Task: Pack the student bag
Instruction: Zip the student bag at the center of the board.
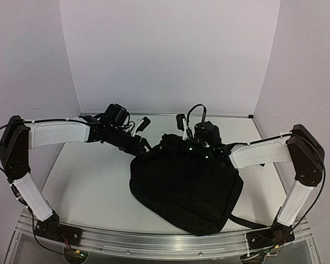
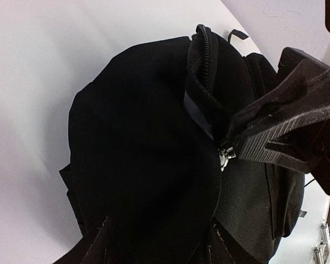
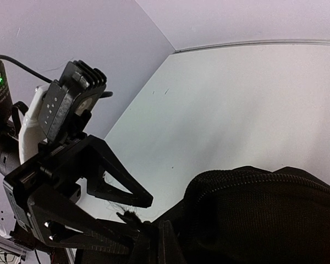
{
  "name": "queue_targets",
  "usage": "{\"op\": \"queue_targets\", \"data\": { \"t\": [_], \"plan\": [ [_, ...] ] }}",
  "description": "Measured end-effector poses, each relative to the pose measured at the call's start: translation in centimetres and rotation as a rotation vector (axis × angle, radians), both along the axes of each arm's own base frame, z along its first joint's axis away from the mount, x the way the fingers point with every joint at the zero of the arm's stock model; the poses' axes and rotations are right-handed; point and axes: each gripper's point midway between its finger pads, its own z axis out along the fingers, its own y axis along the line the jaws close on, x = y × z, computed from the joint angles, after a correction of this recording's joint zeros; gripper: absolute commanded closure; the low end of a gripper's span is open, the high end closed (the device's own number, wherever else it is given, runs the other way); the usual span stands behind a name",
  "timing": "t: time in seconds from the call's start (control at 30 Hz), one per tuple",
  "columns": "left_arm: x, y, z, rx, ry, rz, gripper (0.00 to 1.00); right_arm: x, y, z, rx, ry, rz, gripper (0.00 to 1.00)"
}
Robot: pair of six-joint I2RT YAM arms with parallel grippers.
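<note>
The student bag [image 1: 181,184], a big black backpack, lies in the middle of the table with its top toward the back wall. My left gripper [image 1: 142,146] reaches its top left corner. In the left wrist view that gripper [image 2: 159,220] is open, its fingers spread over the bag's dark fabric [image 2: 137,154]. My right gripper [image 1: 170,143] comes in from the right. Its fingers [image 2: 264,132] are shut, with the silver zipper pull [image 2: 226,158] at their tip. The zipper track [image 2: 201,88] gapes beyond it. The right wrist view shows my right gripper [image 3: 159,236] against the bag [image 3: 264,214] and the left gripper [image 3: 143,215] open beside it.
White walls [image 1: 170,55] close in the table at the back and both sides. A shoulder strap [image 1: 247,223] trails from the bag toward the right arm's base. An aluminium rail [image 1: 165,242] runs along the near edge.
</note>
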Motion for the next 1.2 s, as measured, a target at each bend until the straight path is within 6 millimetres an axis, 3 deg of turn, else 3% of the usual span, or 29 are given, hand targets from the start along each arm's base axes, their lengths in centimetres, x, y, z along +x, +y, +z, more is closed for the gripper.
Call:
{"op": "queue_targets", "data": {
  "t": [0.07,0.13,0.4,0.57,0.9,1.2],
  "plan": [
    [0.1,-0.3,0.0,-0.005,-0.006,-0.012,0.92,0.1,-0.1,0.0,-0.001,0.001,-0.009,1.0],
    [0.1,-0.5,0.1,-0.008,-0.01,-0.017,1.0,0.4,-0.3,-0.1,-0.003,0.0,-0.029,1.0],
    [0.2,0.2,0.8,-0.065,-0.05,0.081,1.0,1.7,-0.4,0.6,-0.087,0.002,-0.139,1.0],
    [-0.2,1.7,1.3,-0.118,-0.041,0.199,1.0,2.5,1.1,1.2,-0.156,-0.015,-0.158,1.0],
    [0.7,4.0,0.0,-0.136,0.026,0.413,1.0,5.6,3.6,-0.5,-0.289,-0.037,-0.233,1.0],
    [0.8,5.0,-0.4,-0.152,0.074,0.504,1.0,6.0,4.6,-1.1,-0.317,-0.028,-0.234,1.0]
  ]
}}
